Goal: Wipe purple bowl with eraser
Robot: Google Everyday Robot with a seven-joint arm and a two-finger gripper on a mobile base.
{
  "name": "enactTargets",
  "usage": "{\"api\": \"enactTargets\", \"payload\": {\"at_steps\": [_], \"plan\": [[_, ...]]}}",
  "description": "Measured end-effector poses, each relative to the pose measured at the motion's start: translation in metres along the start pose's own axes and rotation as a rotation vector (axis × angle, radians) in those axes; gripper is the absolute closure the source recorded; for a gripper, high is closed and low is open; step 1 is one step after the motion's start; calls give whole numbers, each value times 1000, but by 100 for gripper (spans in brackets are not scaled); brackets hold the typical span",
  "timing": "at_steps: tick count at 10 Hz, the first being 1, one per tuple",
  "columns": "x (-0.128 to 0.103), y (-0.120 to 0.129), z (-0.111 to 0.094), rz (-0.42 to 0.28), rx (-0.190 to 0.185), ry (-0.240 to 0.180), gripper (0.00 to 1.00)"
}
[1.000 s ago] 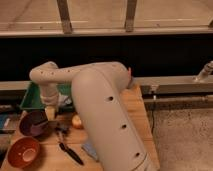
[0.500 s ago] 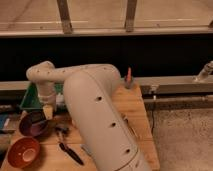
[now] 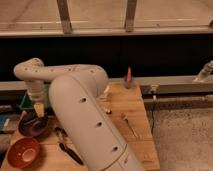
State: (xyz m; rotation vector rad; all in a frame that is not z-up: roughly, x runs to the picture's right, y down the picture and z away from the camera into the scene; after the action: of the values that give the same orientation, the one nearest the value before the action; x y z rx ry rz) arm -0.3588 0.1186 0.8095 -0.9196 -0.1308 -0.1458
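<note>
– Purple bowl (image 3: 27,129): where is it?
– Lower left of the frame, upright on the wooden table (image 3: 127,105), near the table's left edge. The orange-brown bowl (image 3: 22,152) sits just below it in the picture. The two are close but, as far as I can see, apart.
– And your gripper?
– My gripper (image 3: 39,109) hangs right over the purple bowl's upper rim, pointing down. It ends my white arm (image 3: 85,117), which climbs from the bottom centre, bends at the upper left and drops toward the bowl. The fingers are pressed together. Whether they touch the bowl I cannot tell.
– Is the eraser between them?
– I cannot make it out; the tip looks pale yellowish, nothing clearer.
– What else is around?
– A black-handled brush (image 3: 67,149) lies on the table just right of the two bowls, partly behind my arm. A green tray (image 3: 24,101) sits behind the purple bowl at the left edge. A thin utensil (image 3: 129,125) lies right of my arm, and a red-tipped thing (image 3: 128,76) stands at the table's far edge.
</note>
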Motion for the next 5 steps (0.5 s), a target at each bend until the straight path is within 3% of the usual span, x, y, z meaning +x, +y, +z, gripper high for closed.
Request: {"api": "enactTargets", "payload": {"at_steps": [3, 5], "plan": [[-16, 35, -5, -48, 6, -5, 100], [4, 52, -5, -15, 5, 0, 100]]}}
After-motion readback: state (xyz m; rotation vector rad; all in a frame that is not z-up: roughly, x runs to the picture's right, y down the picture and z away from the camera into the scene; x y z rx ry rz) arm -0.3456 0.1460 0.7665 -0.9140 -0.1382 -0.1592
